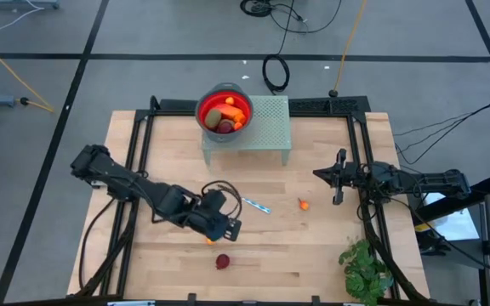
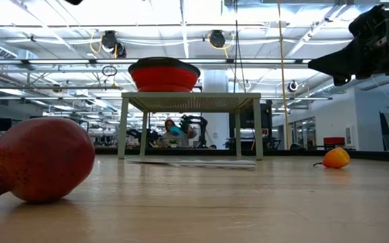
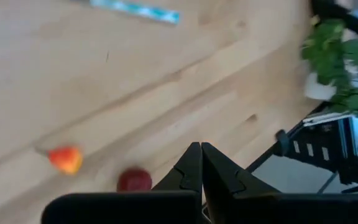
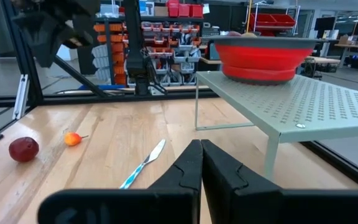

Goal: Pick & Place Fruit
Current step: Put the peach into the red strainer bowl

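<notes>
Wooden tabletop (image 1: 296, 255) holds loose fruit — a dark red round piece (image 1: 223, 261) just beside the empty, closed left gripper (image 1: 230, 228), seemingly between picks; next: open, descend. Right gripper (image 1: 339, 178) waits closed.

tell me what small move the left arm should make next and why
Probably open the left pincer and lower it toward the dark red fruit. The pincer is shut and empty above the wood, while that fruit and a small orange fruit lie loose on the table close by, outside the red bowl. The right pincer waits, shut.
</notes>
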`<state>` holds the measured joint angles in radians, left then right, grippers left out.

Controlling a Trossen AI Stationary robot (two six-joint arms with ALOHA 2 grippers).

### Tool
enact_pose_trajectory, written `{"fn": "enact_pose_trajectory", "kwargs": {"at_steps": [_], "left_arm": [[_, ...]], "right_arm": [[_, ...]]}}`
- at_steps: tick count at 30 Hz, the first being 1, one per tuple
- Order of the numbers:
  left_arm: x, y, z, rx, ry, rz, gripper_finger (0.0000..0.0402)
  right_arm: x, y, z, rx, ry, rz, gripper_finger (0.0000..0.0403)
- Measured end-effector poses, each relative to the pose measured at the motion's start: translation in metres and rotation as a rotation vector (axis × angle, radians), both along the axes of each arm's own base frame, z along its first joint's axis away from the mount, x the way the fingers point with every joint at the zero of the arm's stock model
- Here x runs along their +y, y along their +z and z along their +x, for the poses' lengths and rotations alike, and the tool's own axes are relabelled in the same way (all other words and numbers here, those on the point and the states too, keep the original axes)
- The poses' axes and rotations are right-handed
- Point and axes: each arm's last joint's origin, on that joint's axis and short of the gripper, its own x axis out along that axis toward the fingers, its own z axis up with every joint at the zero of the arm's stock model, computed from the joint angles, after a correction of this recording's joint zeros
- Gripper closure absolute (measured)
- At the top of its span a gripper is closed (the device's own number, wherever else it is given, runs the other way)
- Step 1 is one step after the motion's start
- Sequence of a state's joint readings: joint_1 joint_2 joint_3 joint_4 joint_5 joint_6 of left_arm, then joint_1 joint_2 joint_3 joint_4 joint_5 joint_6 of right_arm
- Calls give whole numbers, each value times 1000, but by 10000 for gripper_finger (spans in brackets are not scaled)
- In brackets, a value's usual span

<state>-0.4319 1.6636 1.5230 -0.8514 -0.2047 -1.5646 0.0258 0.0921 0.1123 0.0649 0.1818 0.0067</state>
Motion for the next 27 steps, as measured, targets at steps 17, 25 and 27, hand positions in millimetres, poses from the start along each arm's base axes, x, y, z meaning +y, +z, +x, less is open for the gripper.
{"fn": "enact_pose_trajectory", "kwargs": {"at_steps": [17, 25, 27], "left_arm": [[-23, -57, -11, 420, 337, -71, 386], [-26, -75, -7, 482, 440, -67, 384], [-26, -76, -7, 489, 456, -65, 381]], "right_arm": [[0, -1, 0, 12, 0, -19, 403], [0, -1, 0, 12, 0, -19, 403], [0, -1, 0, 12, 0, -19, 403]]}}
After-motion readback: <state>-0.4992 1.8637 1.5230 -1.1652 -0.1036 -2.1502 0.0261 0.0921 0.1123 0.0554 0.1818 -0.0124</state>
